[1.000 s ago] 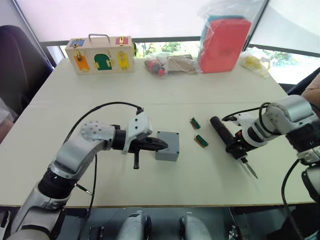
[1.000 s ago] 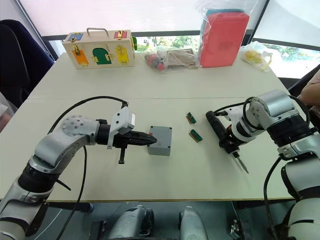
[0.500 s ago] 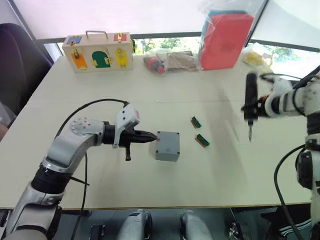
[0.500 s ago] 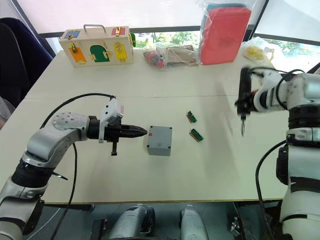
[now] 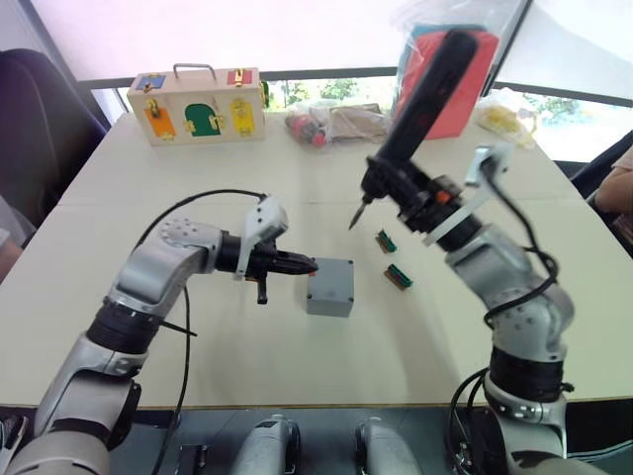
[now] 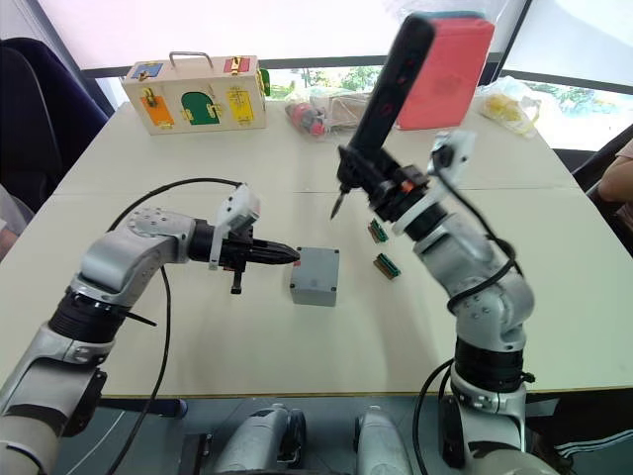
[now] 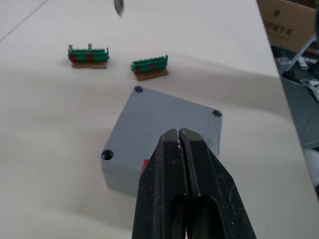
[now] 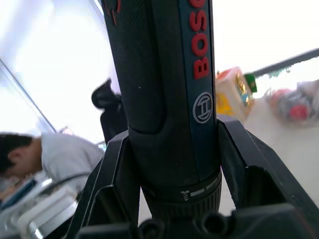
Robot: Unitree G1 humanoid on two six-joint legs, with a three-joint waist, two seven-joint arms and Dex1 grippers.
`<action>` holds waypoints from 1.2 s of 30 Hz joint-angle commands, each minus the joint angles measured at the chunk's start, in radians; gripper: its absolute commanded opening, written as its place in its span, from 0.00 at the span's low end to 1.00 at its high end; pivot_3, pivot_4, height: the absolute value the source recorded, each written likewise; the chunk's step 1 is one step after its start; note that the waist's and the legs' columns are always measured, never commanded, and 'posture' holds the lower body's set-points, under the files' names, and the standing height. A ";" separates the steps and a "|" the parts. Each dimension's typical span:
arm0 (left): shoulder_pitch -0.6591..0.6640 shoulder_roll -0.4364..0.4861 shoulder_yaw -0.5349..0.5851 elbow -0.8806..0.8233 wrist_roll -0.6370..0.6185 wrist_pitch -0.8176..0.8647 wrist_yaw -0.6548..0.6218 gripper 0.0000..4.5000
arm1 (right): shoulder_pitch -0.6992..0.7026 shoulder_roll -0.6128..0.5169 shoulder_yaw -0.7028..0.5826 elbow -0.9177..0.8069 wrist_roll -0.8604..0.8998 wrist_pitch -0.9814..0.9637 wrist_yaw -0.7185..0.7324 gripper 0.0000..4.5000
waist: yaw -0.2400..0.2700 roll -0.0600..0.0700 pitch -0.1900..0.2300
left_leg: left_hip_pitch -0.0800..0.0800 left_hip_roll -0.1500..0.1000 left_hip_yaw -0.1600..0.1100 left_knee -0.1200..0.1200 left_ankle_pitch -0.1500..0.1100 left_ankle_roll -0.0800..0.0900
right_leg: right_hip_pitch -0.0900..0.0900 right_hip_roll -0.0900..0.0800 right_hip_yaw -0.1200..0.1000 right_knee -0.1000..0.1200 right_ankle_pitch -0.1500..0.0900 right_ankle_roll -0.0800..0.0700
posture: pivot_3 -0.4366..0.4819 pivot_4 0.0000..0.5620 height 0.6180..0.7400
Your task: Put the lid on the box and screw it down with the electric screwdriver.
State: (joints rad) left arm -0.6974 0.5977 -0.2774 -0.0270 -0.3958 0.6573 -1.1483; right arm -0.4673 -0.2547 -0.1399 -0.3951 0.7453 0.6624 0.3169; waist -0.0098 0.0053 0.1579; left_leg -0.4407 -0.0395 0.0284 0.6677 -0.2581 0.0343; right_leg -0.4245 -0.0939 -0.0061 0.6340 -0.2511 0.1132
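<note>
The left end effector (image 7: 179, 137) has its fingers pressed together, their tips in the air above the near edge of the lid (image 7: 159, 132), which sits on the box (image 5: 330, 287) on the pale surface (image 5: 297, 366). Just beyond lie two small green terminal blocks (image 7: 149, 67). The right end effector (image 5: 425, 203) pinches the electric screwdriver (image 5: 415, 104), held tilted in the air above the surface, bit pointing down beyond the box. Farther back stand a wooden case (image 5: 198, 104) and a red bag (image 5: 445, 79).
</note>
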 commanded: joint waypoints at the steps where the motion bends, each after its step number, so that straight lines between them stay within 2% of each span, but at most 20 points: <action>1: 0.000 -0.012 -0.039 -0.005 0.060 -0.053 0.012 0.00 | 0.000 0.007 0.033 -0.029 -0.068 -0.105 0.030 0.40 | -0.002 0.000 0.000 | 0.000 0.000 0.000 0.000 0.000 0.000 | 0.000 0.000 0.000 0.000 0.000 0.000 | 0.48 0.27 1.00; 9: 0.023 -0.054 -0.094 0.043 0.151 -0.109 0.040 0.00 | 0.043 -0.016 0.061 0.012 -0.149 -0.166 0.077 0.40 | -0.001 0.000 0.000 | 0.002 0.000 0.000 0.000 0.000 0.000 | 0.000 0.000 0.000 0.000 0.000 0.000 | 0.48 0.27 1.00; 21: 0.026 -0.069 -0.093 0.070 0.167 -0.121 0.034 0.00 | 0.099 -0.009 0.077 -0.054 -0.154 -0.145 0.056 0.40 | 0.000 -0.001 0.000 | 0.002 0.001 0.000 0.000 0.000 0.000 | 0.000 0.000 0.001 0.000 0.000 0.000 | 0.48 0.27 1.00; 36: 0.022 -0.078 -0.085 0.080 0.176 -0.126 0.030 0.00 | 0.130 -0.005 0.109 -0.028 -0.197 -0.172 0.065 0.40 | 0.000 -0.001 -0.001 | 0.003 0.001 0.000 0.000 0.000 0.000 | 0.002 0.000 0.001 0.000 0.000 0.000 | 0.48 0.27 1.00</action>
State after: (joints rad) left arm -0.6834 0.5113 -0.3424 0.0326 -0.2503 0.5176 -1.1185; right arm -0.3316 -0.2586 -0.0324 -0.3883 0.5537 0.5235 0.3666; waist -0.0099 0.0044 0.1572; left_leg -0.4374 -0.0390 0.0284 0.6676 -0.2583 0.0347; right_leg -0.4228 -0.0935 -0.0056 0.6339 -0.2511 0.1131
